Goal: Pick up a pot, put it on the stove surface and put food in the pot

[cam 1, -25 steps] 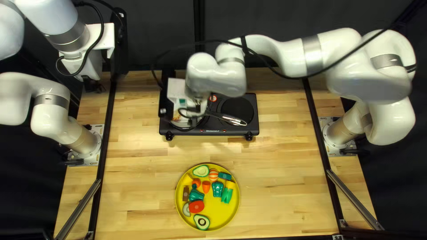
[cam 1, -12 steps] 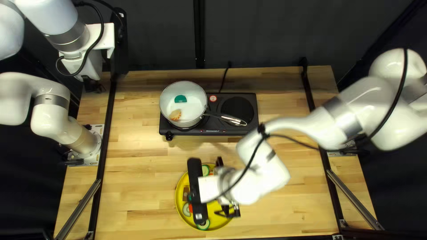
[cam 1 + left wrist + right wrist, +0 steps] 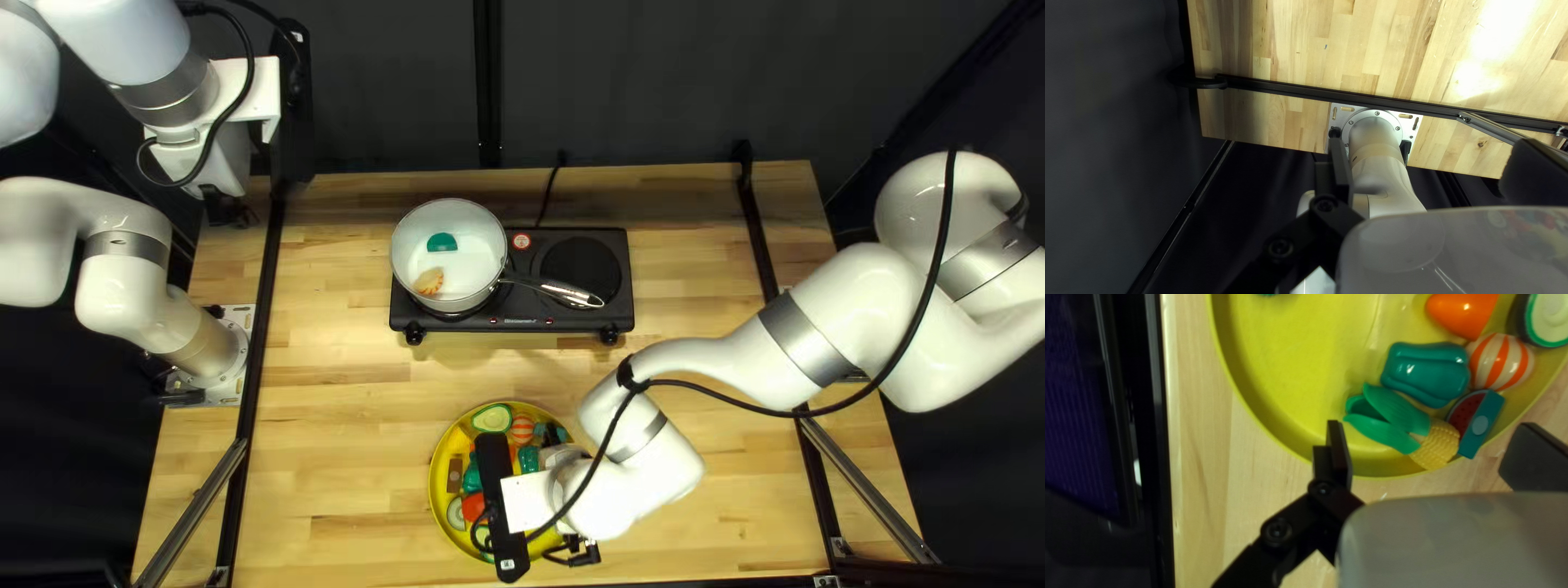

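A white pot (image 3: 470,285) with a steel handle rests on the black stove's (image 3: 523,323) left burner. It holds a green piece (image 3: 442,242) and an orange-and-cream piece (image 3: 429,281). My right gripper (image 3: 580,553) is low over the yellow plate (image 3: 444,531), its fingertips hidden there. In the right wrist view my gripper (image 3: 1434,449) is open around the near side of the toy corn (image 3: 1437,443) and watermelon slice (image 3: 1478,424), touching neither. At the upper left, my left gripper (image 3: 225,209) is raised; in its wrist view that gripper (image 3: 1434,166) is open and empty.
A green pepper (image 3: 1426,373), carrot (image 3: 1464,313) and striped ball (image 3: 1501,360) lie beside the corn. The right burner (image 3: 580,272) is bare under the pot handle's end. Black rails (image 3: 261,327) run along both table sides.
My right arm has swung from over the pot to the plate near the table's front, uncovering the pot and the two pieces inside. The left arm has stayed still.
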Robot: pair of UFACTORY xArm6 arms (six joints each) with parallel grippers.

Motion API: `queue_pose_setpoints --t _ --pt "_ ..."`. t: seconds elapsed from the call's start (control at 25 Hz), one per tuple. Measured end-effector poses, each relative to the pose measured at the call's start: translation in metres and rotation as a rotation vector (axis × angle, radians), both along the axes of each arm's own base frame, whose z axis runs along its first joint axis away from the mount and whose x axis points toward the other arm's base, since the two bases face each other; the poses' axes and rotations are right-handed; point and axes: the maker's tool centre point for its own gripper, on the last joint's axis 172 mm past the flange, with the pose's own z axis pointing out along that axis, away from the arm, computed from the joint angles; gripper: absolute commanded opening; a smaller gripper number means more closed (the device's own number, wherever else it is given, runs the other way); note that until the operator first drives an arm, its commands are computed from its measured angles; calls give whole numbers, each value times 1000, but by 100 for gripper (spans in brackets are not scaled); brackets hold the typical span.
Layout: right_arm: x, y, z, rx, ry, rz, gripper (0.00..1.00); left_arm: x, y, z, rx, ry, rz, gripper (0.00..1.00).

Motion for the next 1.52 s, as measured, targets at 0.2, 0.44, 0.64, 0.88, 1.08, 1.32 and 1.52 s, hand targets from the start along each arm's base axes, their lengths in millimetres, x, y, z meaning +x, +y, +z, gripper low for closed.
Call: queue_pose_setpoints --t 0.2,0.44,0.64,0.88,1.08,1.32,1.52 --pt "-1 0 0 1 3 4 100 0 0 0 0 0 0 100" --pt "-15 -16 -8 -2 26 109 100 0 0 0 0 0 0 100" --pt "-21 -21 -16 57 14 205 100 0 0 0 0 0 0 100" --pt "-7 -12 -27 134 -11 254 100 0 0 0 0 0 0 100" --pt "2 6 -35 144 11 280 100 0 0 0 0 0 0 100" --pt "-2 7 -42 143 48 285 100 0 0 0 0 0 0 100" --pt "-2 4 -40 137 74 290 100 0 0 0 0 0 0 100"
